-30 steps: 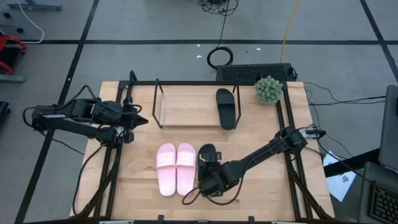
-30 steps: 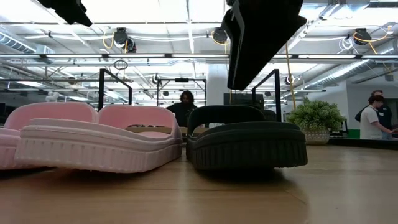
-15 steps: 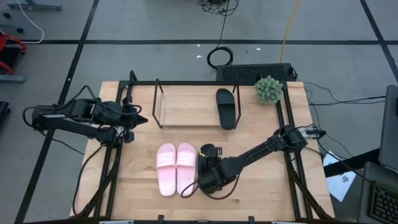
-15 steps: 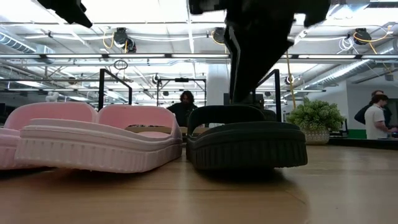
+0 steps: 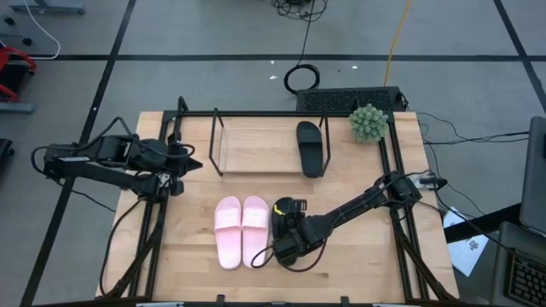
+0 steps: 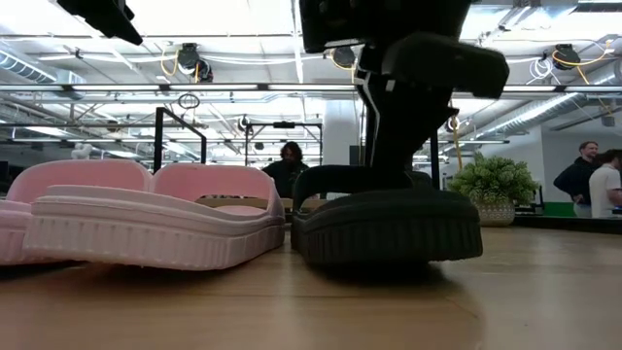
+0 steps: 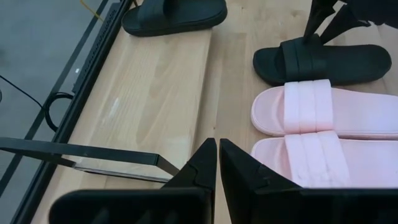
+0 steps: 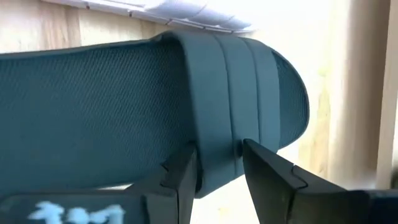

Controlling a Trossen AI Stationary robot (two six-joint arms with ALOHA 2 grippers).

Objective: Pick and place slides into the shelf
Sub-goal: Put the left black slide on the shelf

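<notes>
One black slide [image 5: 284, 210] lies sole-down on the table beside the pale pink pair [image 5: 241, 230], which also lies flat. The second black slide [image 5: 311, 147] lies on the right end of the shelf's board [image 5: 256, 145]. My right gripper [image 8: 219, 180] is open and low over the table's black slide [image 8: 124, 106]. Its fingers stand on either side of the strap [image 8: 219, 143], on the side away from the pink pair. My left gripper [image 7: 217, 162] is shut and waits by the shelf's left end [image 5: 194, 162], touching nothing. My right gripper comes at the black slide's strap [image 7: 305, 53] from above, fingers pointing down, one on each edge of the strap. Whether the fingers [image 8: 183, 177] touch the strap, I cannot tell. The slide lies flat on the table.
A small potted plant [image 5: 368, 123] stands at the table's far right corner, to the right of the shelf's right end. The shelf's black rods [image 7: 81, 152] rise along the board's edge. Bare tabletop [image 5: 358, 256] lies right of the slides. People show in the room beyond the table.
My right gripper has come down onto the table's black slide until its fingers reach the strap, drifting slightly toward the far edge. The slides lie where they were.
</notes>
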